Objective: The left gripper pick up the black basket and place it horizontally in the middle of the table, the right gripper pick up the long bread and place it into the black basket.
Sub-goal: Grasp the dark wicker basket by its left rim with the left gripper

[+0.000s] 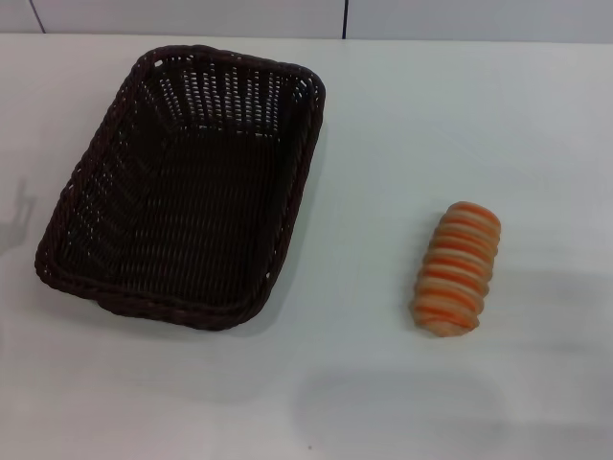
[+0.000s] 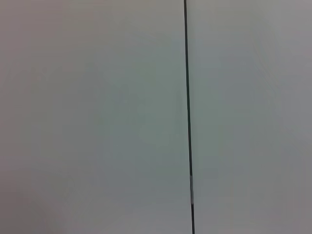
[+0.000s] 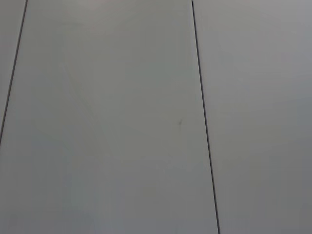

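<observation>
Basket [image 1: 182, 187]: empty, toward the table's [image 1: 383, 402] far-left corner, long axis running near to far and slightly skewed; not yet centred or set horizontally.
Bread [image 1: 458, 270]: on the table toward the right edge, well apart from the basket.
Left and right grippers: out of sight, finger state unknown.
Progress: nothing done; both steps remain.

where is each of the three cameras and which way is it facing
Head view: from the robot's head, forward and down at the table, the black basket to the left and the long bread to the right; no arm or tool shows.
Left wrist view: on the left arm, facing a plain pale surface with one dark seam; no tool shows.
Right wrist view: on the right arm, facing a like pale surface with dark seams; no tool shows.
Shared: both wrist views show only pale seamed panels.
</observation>
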`<move>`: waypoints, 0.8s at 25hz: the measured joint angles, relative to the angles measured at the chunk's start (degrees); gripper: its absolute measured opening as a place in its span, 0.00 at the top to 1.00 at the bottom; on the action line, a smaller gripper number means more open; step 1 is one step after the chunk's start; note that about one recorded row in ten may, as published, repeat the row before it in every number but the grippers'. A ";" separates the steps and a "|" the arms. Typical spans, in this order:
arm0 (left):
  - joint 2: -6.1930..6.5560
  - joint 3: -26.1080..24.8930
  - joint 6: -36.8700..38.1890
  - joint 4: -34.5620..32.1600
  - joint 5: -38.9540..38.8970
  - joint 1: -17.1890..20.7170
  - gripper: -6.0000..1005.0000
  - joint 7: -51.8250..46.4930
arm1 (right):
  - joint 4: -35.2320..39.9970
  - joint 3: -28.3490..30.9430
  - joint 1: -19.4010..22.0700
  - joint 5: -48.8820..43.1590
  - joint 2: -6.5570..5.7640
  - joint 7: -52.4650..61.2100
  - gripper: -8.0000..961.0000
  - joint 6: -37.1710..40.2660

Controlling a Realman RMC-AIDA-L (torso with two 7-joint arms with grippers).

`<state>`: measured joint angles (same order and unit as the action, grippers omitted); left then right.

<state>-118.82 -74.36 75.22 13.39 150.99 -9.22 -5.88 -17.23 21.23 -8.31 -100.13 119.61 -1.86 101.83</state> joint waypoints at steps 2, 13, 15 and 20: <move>0.00 0.00 0.00 -0.12 0.00 0.05 0.23 0.01 | 0.00 -0.02 0.03 0.00 0.01 0.01 0.16 -0.01; 0.72 0.11 -0.89 3.70 0.30 0.14 0.23 0.55 | 0.00 -0.05 -0.13 0.00 0.02 0.09 0.16 -0.62; 1.45 0.31 -3.08 6.70 0.72 0.11 0.23 0.74 | 0.00 -0.24 -0.27 -0.02 0.01 0.10 0.16 -0.75; 5.06 0.05 -17.48 21.05 5.06 3.00 0.23 0.88 | -0.09 -0.83 -0.12 -0.03 0.01 0.10 0.16 -0.78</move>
<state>-113.76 -74.31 57.74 34.44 156.05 -6.22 -5.00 -17.32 20.40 -8.44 -100.16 119.62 -1.76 101.06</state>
